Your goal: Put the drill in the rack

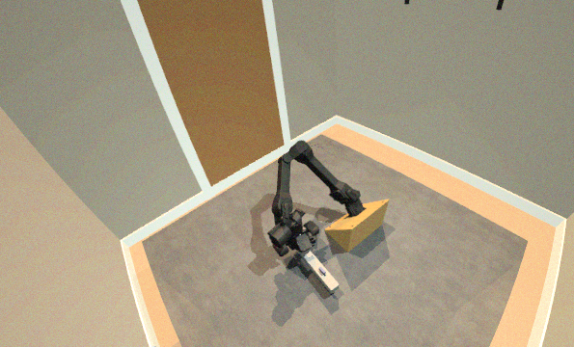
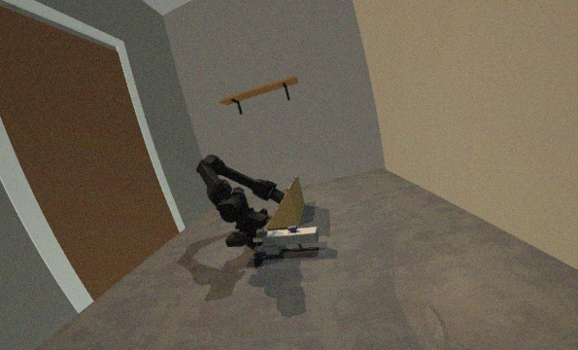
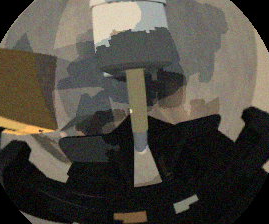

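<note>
A long white block (image 1: 329, 281) (image 2: 305, 233) carries a small dark blue piece (image 1: 322, 272) (image 2: 292, 228) on top, perhaps the key. In the wrist view, the drill (image 3: 137, 95) is a thin olive rod with a blue-grey tip, coming out of a dark-collared white cylinder (image 3: 117, 20). My gripper (image 3: 135, 117) is shut on the drill near its tip end, with the collar end of the rod still at the cylinder. In the top and exterior views the fingers are at the block's near end, too small to show the grip. I cannot make out the rack.
A yellow wedge-shaped stand (image 1: 368, 224) (image 2: 293, 206) (image 3: 22, 82) is close beside the white block, with one end of the arm at it. A wooden shelf (image 2: 264, 89) hangs on the back wall. A brown door (image 1: 224, 87) (image 2: 80, 141) is behind the arm.
</note>
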Available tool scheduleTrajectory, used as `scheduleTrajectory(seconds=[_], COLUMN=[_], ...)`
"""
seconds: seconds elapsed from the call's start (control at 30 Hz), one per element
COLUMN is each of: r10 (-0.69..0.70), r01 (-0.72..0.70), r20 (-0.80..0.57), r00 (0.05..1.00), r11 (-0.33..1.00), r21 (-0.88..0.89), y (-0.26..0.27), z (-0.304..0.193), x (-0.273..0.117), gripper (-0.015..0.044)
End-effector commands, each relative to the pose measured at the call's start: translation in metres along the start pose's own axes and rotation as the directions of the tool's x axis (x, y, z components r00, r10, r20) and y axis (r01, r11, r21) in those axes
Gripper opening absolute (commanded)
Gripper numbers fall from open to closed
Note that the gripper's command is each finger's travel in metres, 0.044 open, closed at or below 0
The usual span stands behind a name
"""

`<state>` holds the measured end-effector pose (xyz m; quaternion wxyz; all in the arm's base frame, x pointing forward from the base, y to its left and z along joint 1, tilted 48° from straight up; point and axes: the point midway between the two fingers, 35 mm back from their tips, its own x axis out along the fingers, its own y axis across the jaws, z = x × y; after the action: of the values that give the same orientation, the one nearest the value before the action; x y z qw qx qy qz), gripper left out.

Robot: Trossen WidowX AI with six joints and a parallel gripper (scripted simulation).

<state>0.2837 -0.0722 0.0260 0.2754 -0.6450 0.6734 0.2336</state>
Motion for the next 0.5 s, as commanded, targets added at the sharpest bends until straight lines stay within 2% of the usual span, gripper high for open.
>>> scheduleTrajectory(seconds=[0.0, 0.47], r10=[0.001, 0.001], r01=[-0.001, -0.001], r20=[0.003, 0.003], r00=[1.000, 1.000], r11=[1.000, 1.000], r21=[0.003, 0.003], y=[0.001, 0.001], z=[0.000, -0.016], x=[-0.002, -0.001], gripper=[0.0000, 0.0000])
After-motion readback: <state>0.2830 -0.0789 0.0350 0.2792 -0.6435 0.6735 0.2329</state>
